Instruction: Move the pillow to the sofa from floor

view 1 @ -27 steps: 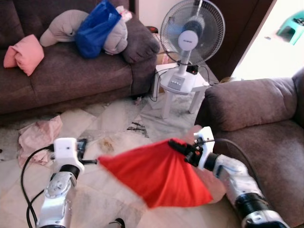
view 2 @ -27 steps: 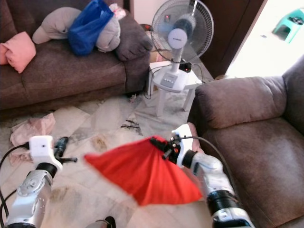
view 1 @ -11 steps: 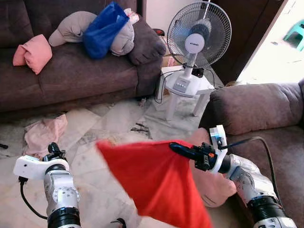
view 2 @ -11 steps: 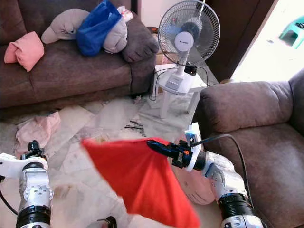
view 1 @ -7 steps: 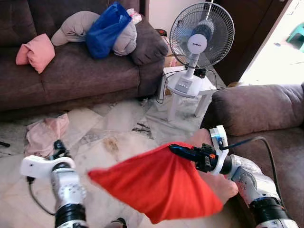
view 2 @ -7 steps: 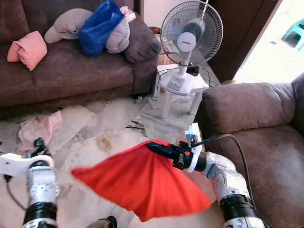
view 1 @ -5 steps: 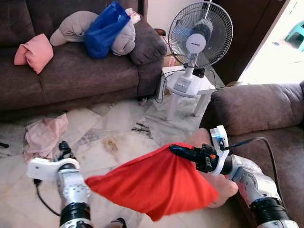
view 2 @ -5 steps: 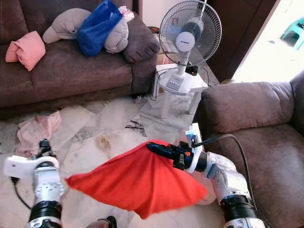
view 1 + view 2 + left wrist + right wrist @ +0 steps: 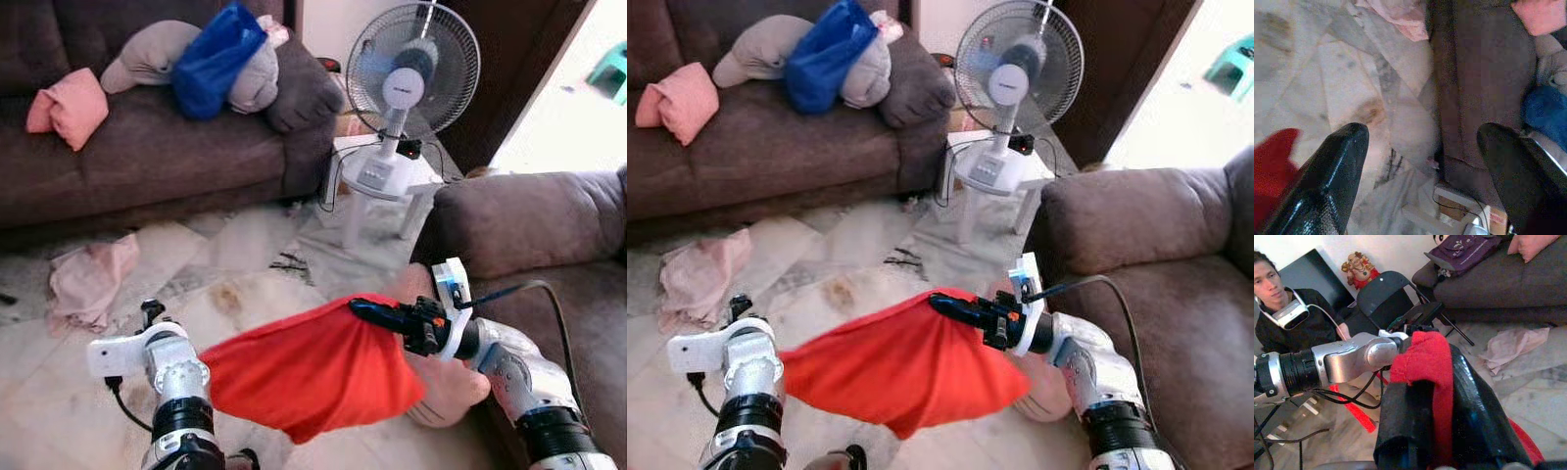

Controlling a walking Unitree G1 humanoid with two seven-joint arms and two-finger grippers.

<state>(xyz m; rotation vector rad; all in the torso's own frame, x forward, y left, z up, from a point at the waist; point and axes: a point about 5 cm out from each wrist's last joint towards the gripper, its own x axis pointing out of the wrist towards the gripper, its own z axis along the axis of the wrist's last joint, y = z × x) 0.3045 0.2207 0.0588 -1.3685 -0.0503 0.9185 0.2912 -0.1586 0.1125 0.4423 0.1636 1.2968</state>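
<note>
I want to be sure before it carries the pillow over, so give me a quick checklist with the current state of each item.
1. Right end effector clamped on the red pillow: ok.
2. Pillow off the floor: ok.
3. Left end effector open and holding nothing: ok.
4. Free seat on the sofa between pink cushion and blue bag: ok.
5. Fan out of the pillow's way: ok.

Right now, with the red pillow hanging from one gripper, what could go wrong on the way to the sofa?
1. The right gripper pinches only one corner of the red pillow, so the hanging bulk could slip free.
2. The left gripper is open and bears none of the load.
3. The fan, its cords and the pink cloth on the floor stand near the sofa; a swinging pillow or a step might catch them.
</note>
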